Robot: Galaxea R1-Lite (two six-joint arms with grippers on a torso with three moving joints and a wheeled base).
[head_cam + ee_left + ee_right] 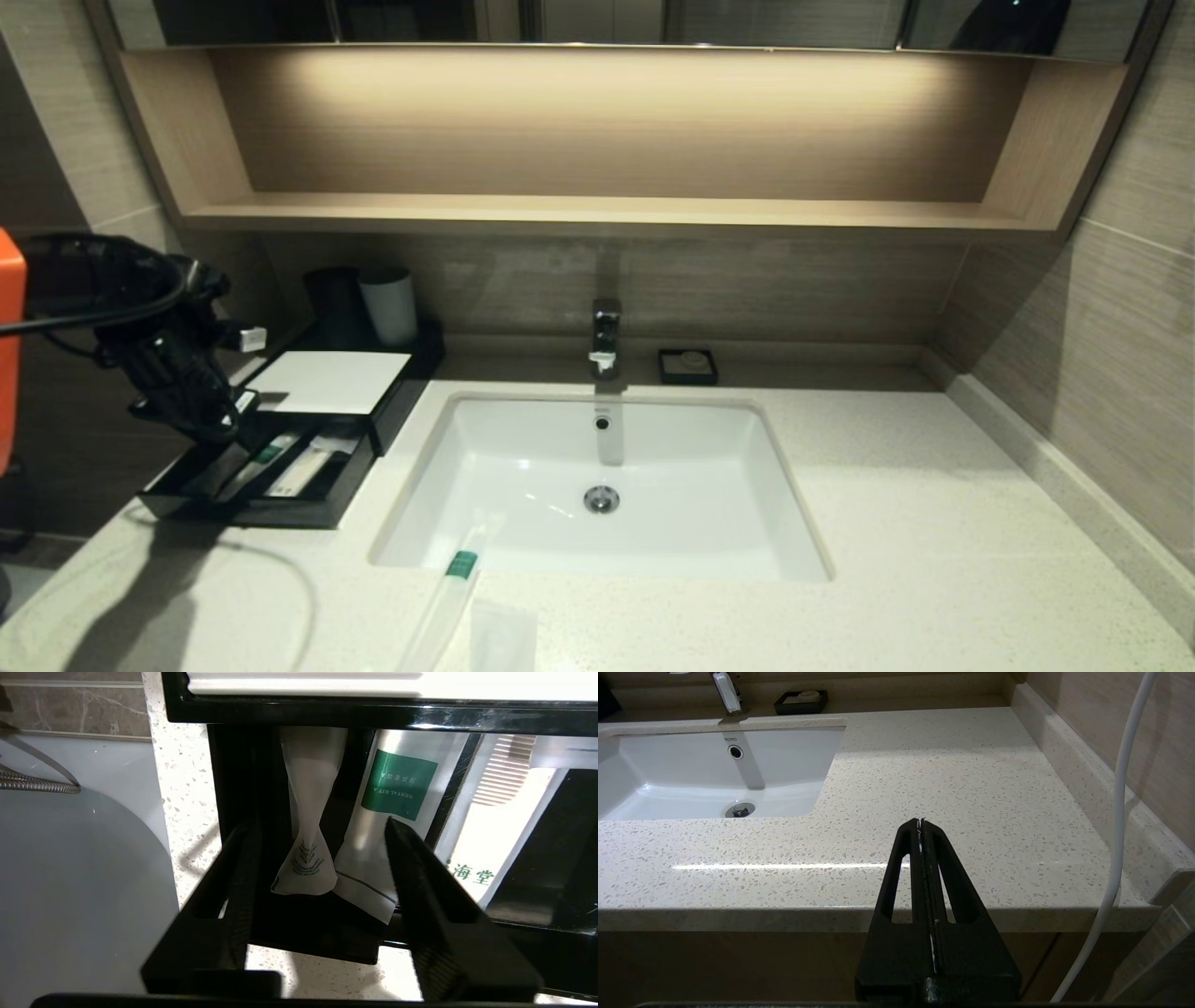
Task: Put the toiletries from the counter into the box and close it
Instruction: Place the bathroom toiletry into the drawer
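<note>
The left pincer [317, 858] is held above the pulled-out drawer [257, 495] of the box [327, 383], its jaws parted to a middling width with nothing clamped between them; a small crinkly packet [306, 826] is seen just beneath, lying in the drawer's outer compartment, and whether it is touched by a fingertip cannot be told; beside it a green-labelled sachet [397, 788] and a comb sachet [495, 807] are already stowed. Two toiletries are left on the table [934, 523]: a long green-tipped sachet [457, 579], its far end overhanging the basin [597, 467], and a small clear packet [499, 635] just beside it at the near edge. The right pincer [920, 826] is parked by the table's front edge, jaws pressed together.

Several risks are judged from here; the crinkly packet could be dragged out again if a fingertip catches its film as the arm is lifted; its twisted upper end, if left standing proud, could be jammed when the drawer is pushed in; the overhanging sachet could be tipped into the basin by a careless approach; slim, slippery film could be missed by a pinch closed too high.
</note>
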